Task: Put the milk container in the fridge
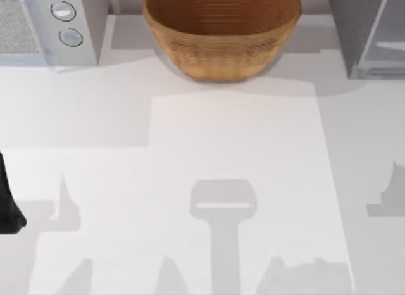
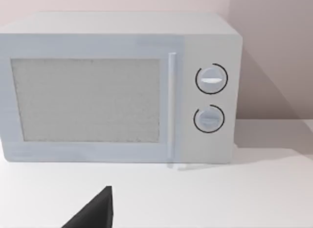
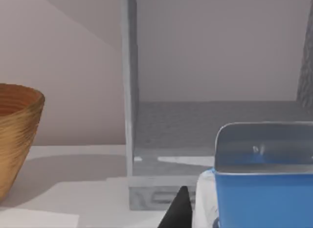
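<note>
the milk container point(image 3: 261, 189) stands upright, long axis vertical, at the right hand point(image 3: 195, 213), before the open fridge point(image 1: 373, 35) at the desk's point(image 1: 234, 149) far right corner; grip cannot be told. left arm point(image 1: 9, 206) parked at left edge.

top view looked straight down on white table point(image 1: 209, 181), far edge holding microwave point(image 1: 44, 26), woven basket point(image 1: 221, 32), fridge point(image 1: 370, 32). left wrist view sat low, near table level, facing microwave point(image 2: 117, 88) front from close. right wrist view sat low, facing open fridge point(image 3: 205, 135) interior from near, milk container point(image 3: 259, 184) close before lens, basket point(image 3: 17, 135) at edge. basket and fridge shared with top view.
</note>
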